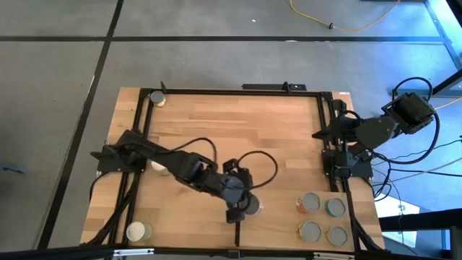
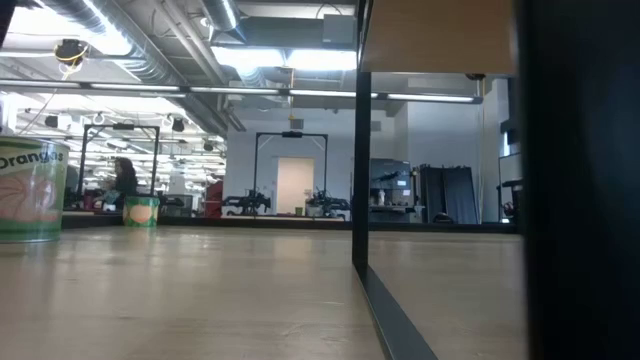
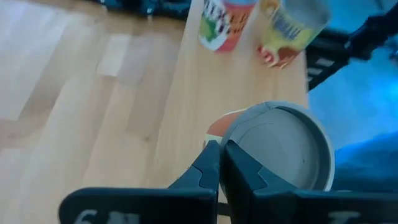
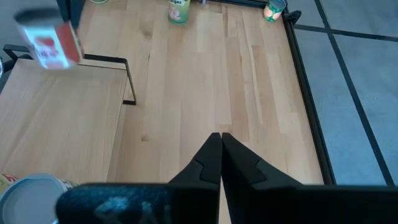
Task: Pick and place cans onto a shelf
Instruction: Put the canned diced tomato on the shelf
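A can [image 3: 283, 149] with a grey top and a red-orange side hangs beside my left gripper [image 3: 221, 152], which is shut on it. In the high view, gripper [image 1: 237, 214] and can [image 1: 251, 206] are over the left edge of the shelf [image 1: 278, 217], a raised light-wood panel at the near right. The right wrist view shows this can [image 4: 50, 43] blurred and tilted above the shelf [image 4: 56, 118]. Several cans [image 1: 323, 218] stand on their bases on the shelf's right part. My right gripper [image 4: 221, 140] is shut, up by the table's right edge [image 1: 321, 133]. My left gripper meets the can at its top rim [image 3: 235, 138], on the side toward the wrist, with its fingertips [image 3: 211, 163] together. The fingers themselves hide what exactly they pinch there. They slant down from the table's left. The can hangs tilted over the shelf's edge.
A can [image 1: 157, 97] stands in the far left corner. A cream-topped one [image 1: 137, 231] is at the near left and another [image 1: 159, 166] is half under the left arm. The shelf's black leg [image 2: 360, 170] stands on the table. Bare wood lies mid-table.
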Controlling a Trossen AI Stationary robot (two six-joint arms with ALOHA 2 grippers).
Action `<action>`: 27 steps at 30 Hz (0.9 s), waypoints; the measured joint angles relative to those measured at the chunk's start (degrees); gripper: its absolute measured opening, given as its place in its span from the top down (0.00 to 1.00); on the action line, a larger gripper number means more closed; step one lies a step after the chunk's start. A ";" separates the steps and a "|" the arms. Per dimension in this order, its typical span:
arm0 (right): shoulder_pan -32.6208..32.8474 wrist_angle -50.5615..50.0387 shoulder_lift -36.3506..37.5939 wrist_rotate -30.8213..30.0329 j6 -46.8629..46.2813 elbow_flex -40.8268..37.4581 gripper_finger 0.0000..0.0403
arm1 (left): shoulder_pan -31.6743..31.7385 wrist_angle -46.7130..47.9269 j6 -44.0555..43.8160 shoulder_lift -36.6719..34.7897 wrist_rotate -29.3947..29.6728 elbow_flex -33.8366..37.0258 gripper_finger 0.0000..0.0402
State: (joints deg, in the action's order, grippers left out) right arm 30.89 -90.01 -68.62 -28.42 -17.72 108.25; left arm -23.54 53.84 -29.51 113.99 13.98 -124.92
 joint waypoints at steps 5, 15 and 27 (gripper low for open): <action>-0.01 -0.01 0.00 -0.02 0.00 0.00 0.98 | 1.70 -1.25 1.69 2.93 -1.34 0.00 1.00; -0.02 -0.01 0.00 -0.02 0.00 0.00 0.98 | 2.61 -4.00 1.61 7.37 -7.20 0.04 1.00; -0.02 -0.01 0.00 0.07 0.00 0.00 0.98 | 2.62 -3.97 -0.38 7.24 -8.46 0.04 0.97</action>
State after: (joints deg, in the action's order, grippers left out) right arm 30.87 -90.02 -68.62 -28.36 -17.72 108.25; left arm -20.92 49.87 -29.89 121.23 5.51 -124.88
